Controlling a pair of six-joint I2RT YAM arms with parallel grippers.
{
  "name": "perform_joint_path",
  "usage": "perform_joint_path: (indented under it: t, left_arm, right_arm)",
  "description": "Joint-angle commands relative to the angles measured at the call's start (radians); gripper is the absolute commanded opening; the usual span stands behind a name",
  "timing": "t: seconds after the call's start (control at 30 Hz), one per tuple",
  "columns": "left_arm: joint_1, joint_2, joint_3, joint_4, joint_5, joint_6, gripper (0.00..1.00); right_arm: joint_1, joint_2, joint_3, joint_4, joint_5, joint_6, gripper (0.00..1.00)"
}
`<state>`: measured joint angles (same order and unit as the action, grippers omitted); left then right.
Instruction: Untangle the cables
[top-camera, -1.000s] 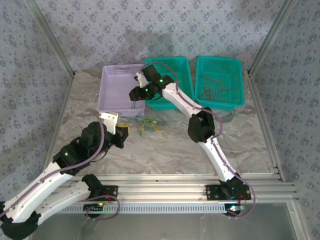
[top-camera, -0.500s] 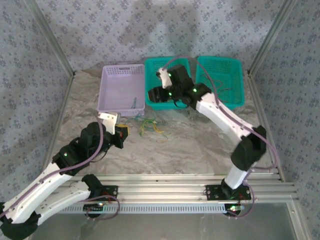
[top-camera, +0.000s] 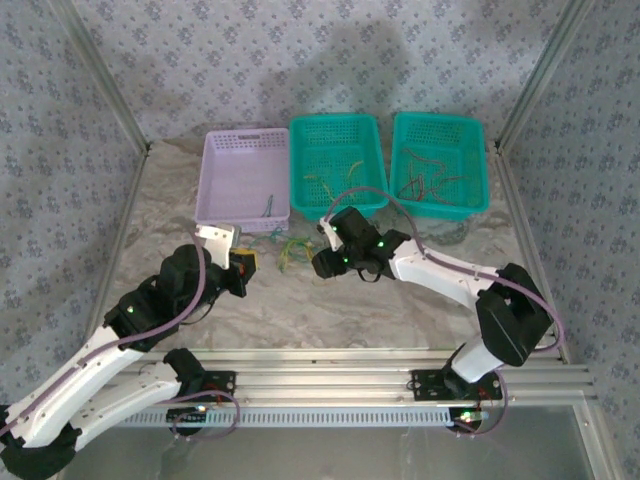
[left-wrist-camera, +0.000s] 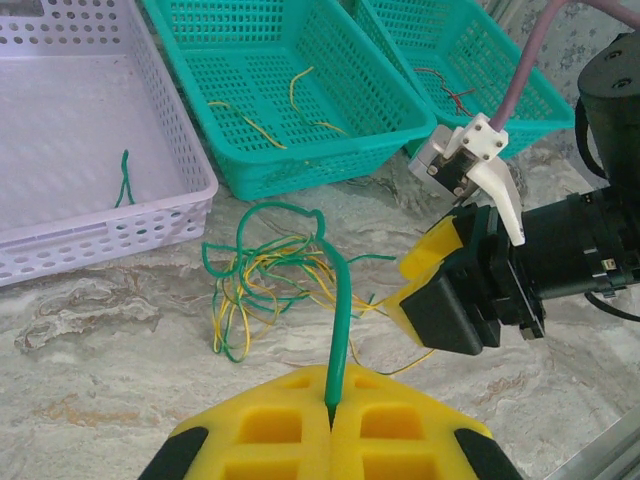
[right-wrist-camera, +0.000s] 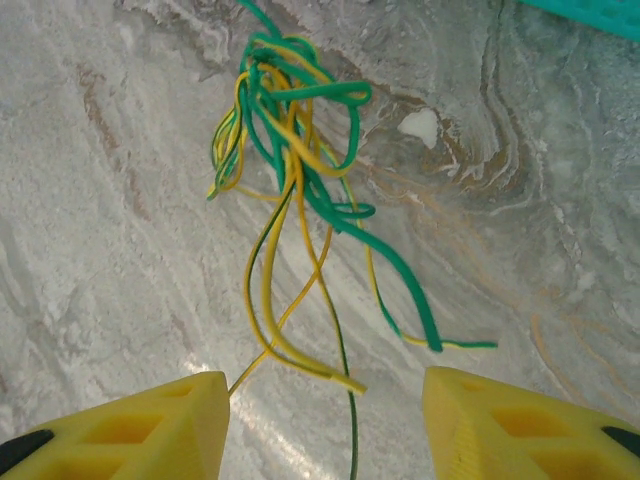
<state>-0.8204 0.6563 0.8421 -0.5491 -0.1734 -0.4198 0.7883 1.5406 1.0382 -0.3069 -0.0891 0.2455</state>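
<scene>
A tangle of thin green and yellow cables lies on the marble table in front of the baskets. My left gripper sits just left of it, shut on one thick green cable that arches up out of the bunch. My right gripper hovers at the tangle's right side, seen from the left wrist as a black and yellow block. Its jaws stand wide open above the loose ends of the yellow and green strands, holding nothing.
Three baskets stand at the back. The purple basket holds one green wire. The middle teal basket holds yellow wires, and the right teal basket holds red ones.
My right arm swung back from over the purple and teal baskets and came down beside the tangle on the table. The left arm has not moved.
</scene>
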Motion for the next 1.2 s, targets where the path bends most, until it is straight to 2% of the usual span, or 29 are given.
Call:
perform_joint_path:
  t: [0.0, 0.2, 0.37, 0.43, 0.5, 0.53, 0.6, 0.77, 0.93, 1.17]
  left_arm:
    - [-0.006, -0.009, 0.003, 0.016, -0.011, -0.009, 0.00]
    - [-0.005, -0.008, 0.009, 0.011, -0.012, -0.007, 0.00]
    - [-0.006, -0.011, 0.008, 0.008, -0.015, -0.008, 0.00]
    - [-0.006, -0.009, 0.010, 0.007, -0.015, -0.005, 0.00]
    - [-0.005, -0.009, 0.019, -0.001, -0.020, -0.001, 0.00]
    - [-0.005, -0.010, 0.027, -0.007, -0.026, 0.002, 0.00]
    - [-0.006, -0.015, 0.041, -0.015, -0.039, 0.009, 0.00]
    - [-0.006, -0.041, 0.119, -0.061, -0.097, 0.046, 0.00]
    - [-0.006, -0.056, 0.231, -0.122, -0.165, 0.102, 0.00]
    - [-0.005, -0.050, 0.349, -0.155, -0.206, 0.171, 0.00]
  right_arm:
    - [0.008, 0.040, -0.013, 0.106, 0.014, 0.007, 0.55]
    - [0.018, 0.134, 0.021, 0.152, -0.008, 0.008, 0.55]
    - [0.019, 0.176, 0.030, 0.148, 0.072, 0.010, 0.53]
    - [0.016, 0.181, 0.032, 0.138, 0.088, -0.001, 0.42]
    - [0.014, 0.178, 0.034, 0.123, 0.125, -0.002, 0.17]
    - [0.010, 0.174, 0.034, 0.110, 0.141, -0.002, 0.09]
    - [-0.006, 0.162, 0.023, 0.097, 0.168, -0.001, 0.00]
    - [-0.107, 0.130, -0.029, 0.050, 0.223, 0.080, 0.00]
    - [-0.268, 0.095, -0.122, 0.092, 0.147, 0.135, 0.00]
    - [-0.310, 0.074, -0.175, 0.107, 0.143, 0.148, 0.00]
